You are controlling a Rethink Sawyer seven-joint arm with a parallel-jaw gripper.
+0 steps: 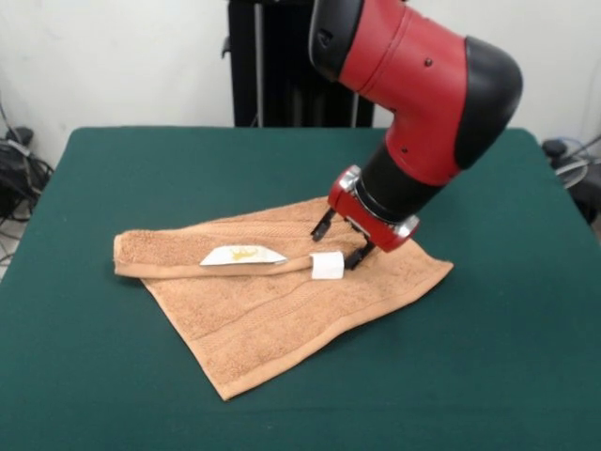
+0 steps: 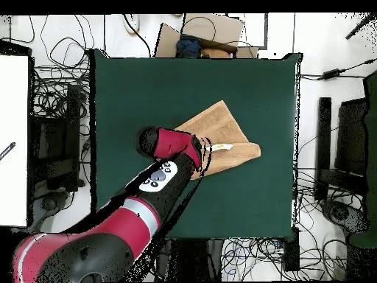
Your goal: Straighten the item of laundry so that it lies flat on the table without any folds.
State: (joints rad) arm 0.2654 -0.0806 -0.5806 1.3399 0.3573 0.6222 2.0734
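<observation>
The item of laundry (image 1: 282,310), an orange-tan towel, lies skewed on the green table (image 1: 141,169) near its middle. Its far-left edge is folded over into a narrow strip (image 1: 169,256) carrying two white tags (image 1: 242,255). My gripper (image 1: 341,241) hangs tilted over the right end of that strip, open, one finger (image 1: 323,224) on the far side and the other beside the small white tag (image 1: 327,266). Nothing is held between them. From overhead the towel (image 2: 224,133) shows past the red wrist (image 2: 177,144), which hides the gripper.
A cardboard box (image 2: 202,37) stands past the table's top edge in the overhead view. Cables and dark equipment (image 2: 324,147) surround the table (image 2: 132,88), and a white surface (image 2: 15,140) sits to the left. Green cloth shows on every side of the towel.
</observation>
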